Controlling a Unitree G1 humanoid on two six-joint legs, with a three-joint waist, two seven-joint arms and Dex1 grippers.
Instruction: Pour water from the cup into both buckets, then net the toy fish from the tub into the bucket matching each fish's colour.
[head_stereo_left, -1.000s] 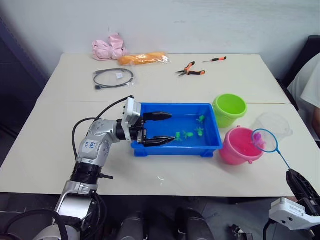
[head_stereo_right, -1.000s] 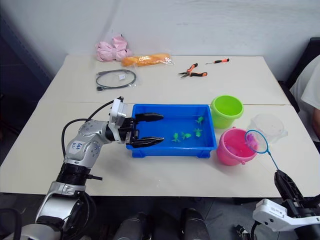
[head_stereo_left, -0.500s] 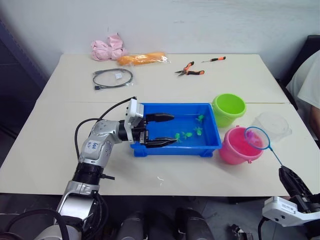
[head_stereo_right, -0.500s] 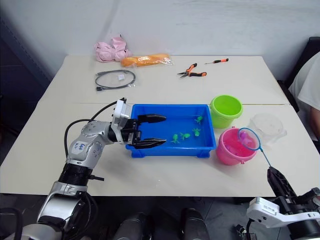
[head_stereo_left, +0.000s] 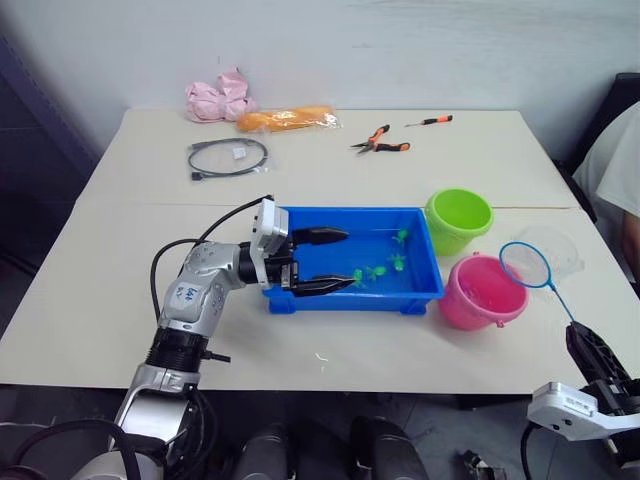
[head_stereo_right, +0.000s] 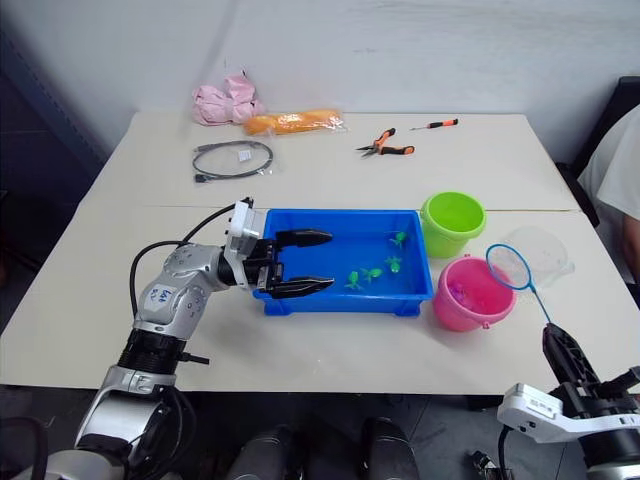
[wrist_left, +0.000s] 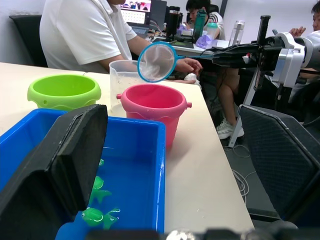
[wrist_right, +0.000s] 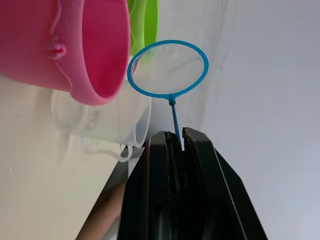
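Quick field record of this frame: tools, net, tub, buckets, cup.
left tool: open, fingers over the left end of the tub
right tool: shut on the net handle
net: hoop in the air, beside the pink bucket, looks empty
toy fish: green ones in the tub
green bucket: behind the pink bucket
cup: upright, right of the pink bucket
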